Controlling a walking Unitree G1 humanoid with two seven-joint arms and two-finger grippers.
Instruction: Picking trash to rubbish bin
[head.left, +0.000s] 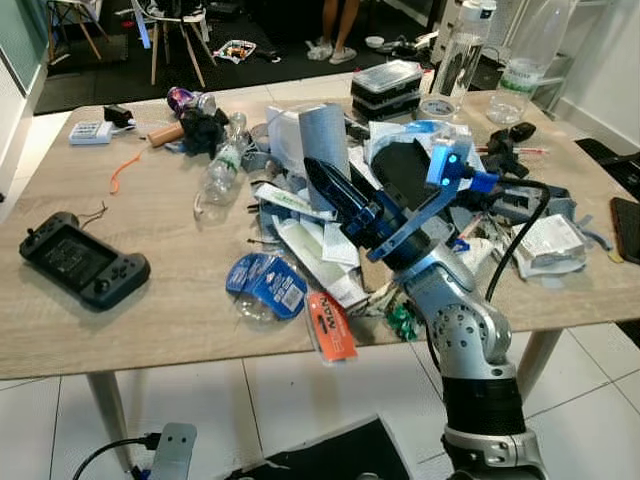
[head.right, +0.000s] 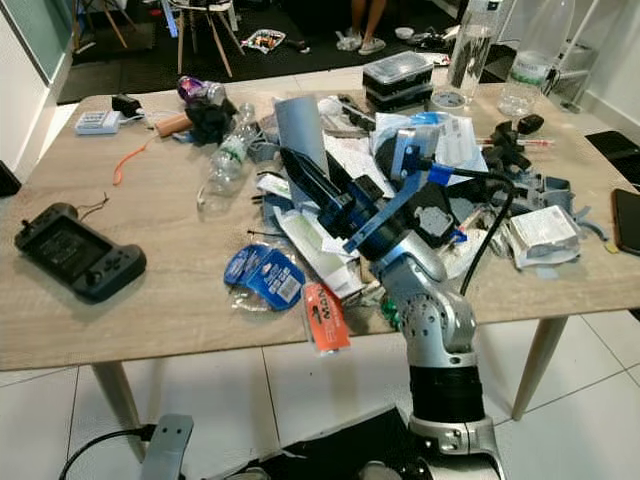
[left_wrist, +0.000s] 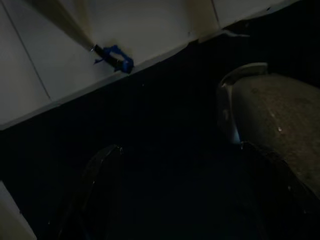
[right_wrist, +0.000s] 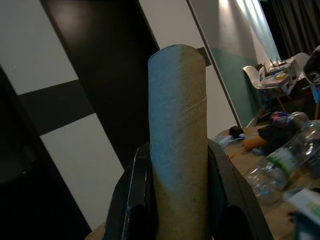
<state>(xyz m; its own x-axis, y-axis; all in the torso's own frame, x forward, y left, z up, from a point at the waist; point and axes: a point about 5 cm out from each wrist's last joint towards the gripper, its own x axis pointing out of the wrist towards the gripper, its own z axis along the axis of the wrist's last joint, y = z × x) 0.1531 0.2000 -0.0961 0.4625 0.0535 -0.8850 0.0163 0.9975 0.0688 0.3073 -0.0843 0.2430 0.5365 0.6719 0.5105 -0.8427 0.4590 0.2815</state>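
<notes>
My right gripper is raised over the middle of the cluttered wooden table and is shut on a grey cardboard tube, which stands upright. In the right wrist view the tube sits between the two black fingers. Trash lies all around it: a clear plastic bottle, blue wrappers, an orange packet overhanging the front edge, and a heap of papers and packaging. My left arm is moving in the dark above the tiled floor.
A black game controller lies at the table's left. Two tall water bottles and a stacked black box stand at the back right. A person's legs and chairs are beyond the table.
</notes>
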